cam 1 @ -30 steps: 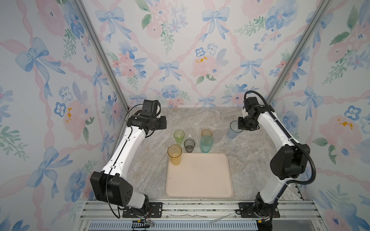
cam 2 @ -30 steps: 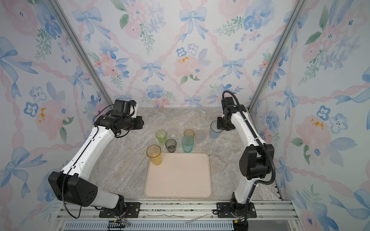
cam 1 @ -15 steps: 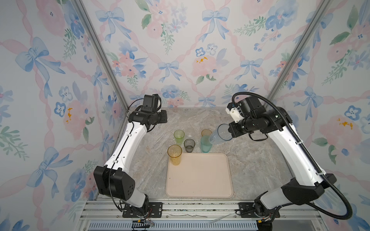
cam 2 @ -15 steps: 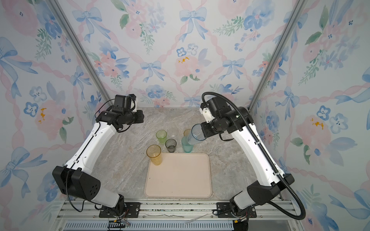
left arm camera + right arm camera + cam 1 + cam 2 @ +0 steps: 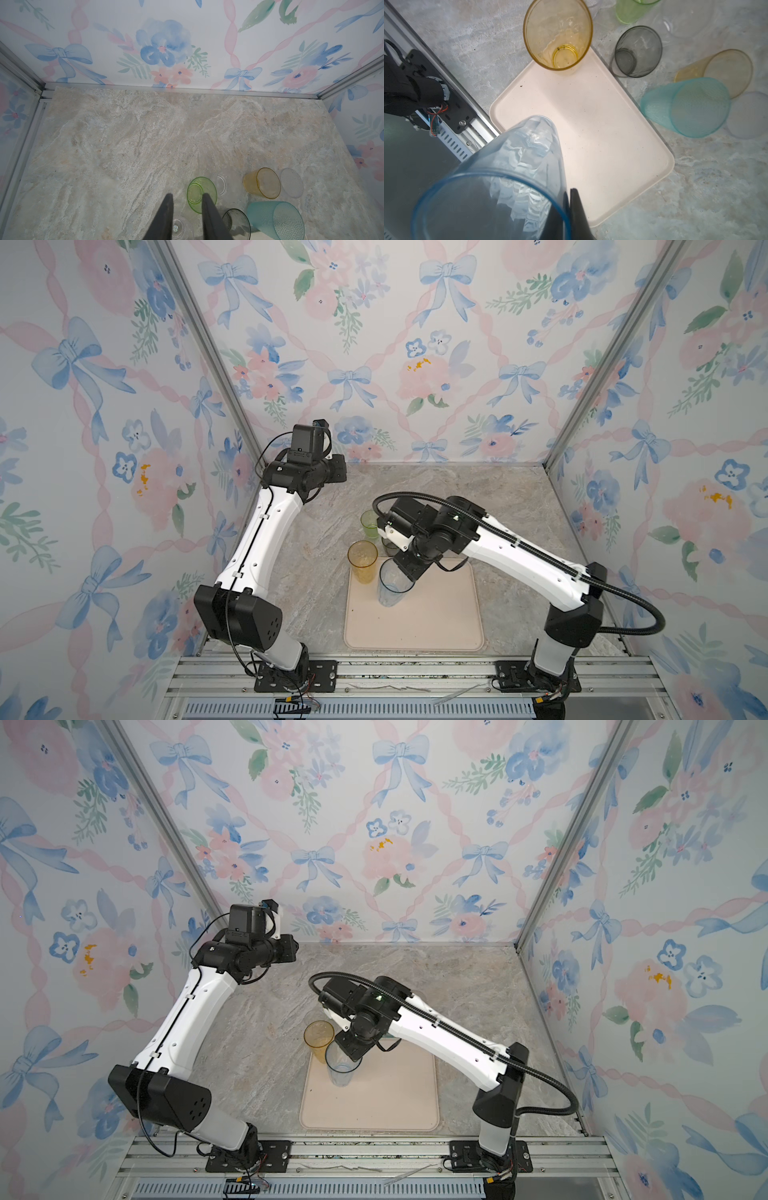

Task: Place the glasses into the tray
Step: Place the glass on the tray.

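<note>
Two fingers of the left claw [image 5: 187, 197] stand apart, gripping nothing. Right of the tall amber glass [image 5: 362, 562], the right claw [image 5: 569, 192] pinches the pale blue glass [image 5: 390, 585] by its rim over the tray [image 5: 436, 614]. Whether its base touches is unclear, and in both top views the right arm [image 5: 519, 551] hides most other glasses [image 5: 274, 220].

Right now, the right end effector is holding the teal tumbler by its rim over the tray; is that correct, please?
Not quite: the colour is wrong. The right end effector is holding the pale blue tumbler by its rim over the tray. The teal tumbler stands untouched on the table beside the tray. The right wrist view shows this.
</note>
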`<state>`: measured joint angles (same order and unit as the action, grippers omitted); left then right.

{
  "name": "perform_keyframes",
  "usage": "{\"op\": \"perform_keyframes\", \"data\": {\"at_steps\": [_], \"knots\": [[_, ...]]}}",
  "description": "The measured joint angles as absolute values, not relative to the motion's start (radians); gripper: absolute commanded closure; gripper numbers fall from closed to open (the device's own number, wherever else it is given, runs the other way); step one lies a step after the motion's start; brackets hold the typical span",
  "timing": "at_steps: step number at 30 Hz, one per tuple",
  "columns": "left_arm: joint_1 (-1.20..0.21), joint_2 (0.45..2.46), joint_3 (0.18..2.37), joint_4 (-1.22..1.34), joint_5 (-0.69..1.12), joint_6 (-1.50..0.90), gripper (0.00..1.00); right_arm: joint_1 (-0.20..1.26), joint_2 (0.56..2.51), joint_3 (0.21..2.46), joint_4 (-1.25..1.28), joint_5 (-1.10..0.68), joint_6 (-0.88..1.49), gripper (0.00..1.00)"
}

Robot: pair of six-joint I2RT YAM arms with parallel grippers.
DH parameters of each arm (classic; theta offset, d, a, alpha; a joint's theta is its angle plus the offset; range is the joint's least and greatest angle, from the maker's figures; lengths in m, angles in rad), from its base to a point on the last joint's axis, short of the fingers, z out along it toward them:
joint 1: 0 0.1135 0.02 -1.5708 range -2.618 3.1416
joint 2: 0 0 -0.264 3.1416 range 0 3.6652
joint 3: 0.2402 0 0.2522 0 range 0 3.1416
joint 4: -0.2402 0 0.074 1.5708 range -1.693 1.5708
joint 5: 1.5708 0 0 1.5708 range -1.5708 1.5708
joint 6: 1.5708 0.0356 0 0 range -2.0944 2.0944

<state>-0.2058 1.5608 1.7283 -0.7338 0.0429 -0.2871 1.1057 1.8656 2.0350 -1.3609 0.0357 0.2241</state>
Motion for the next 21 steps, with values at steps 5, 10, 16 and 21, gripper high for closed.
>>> {"op": "perform_keyframes", "data": {"at_steps": [5, 10, 16, 21], "knots": [[-0.206, 1.56, 1.728, -0.734, 0.047, -0.287, 0.72, 1.163, 1.995, 2.095, -1.358, 0.057, 0.216, 1.0], [-0.204, 1.547, 1.728, -0.734, 0.048, -0.283, 0.72, 1.179, 2.032, 2.126, -1.357, 0.061, 0.205, 1.0], [-0.196, 1.511, 1.723, -0.734, 0.052, -0.271, 0.72, 1.184, 2.083, 2.199, -1.35, 0.073, 0.198, 1.0], [-0.196, 1.505, 1.718, -0.733, 0.056, -0.268, 0.72, 1.187, 2.14, 2.2, -1.346, 0.084, 0.199, 1.0]]}}
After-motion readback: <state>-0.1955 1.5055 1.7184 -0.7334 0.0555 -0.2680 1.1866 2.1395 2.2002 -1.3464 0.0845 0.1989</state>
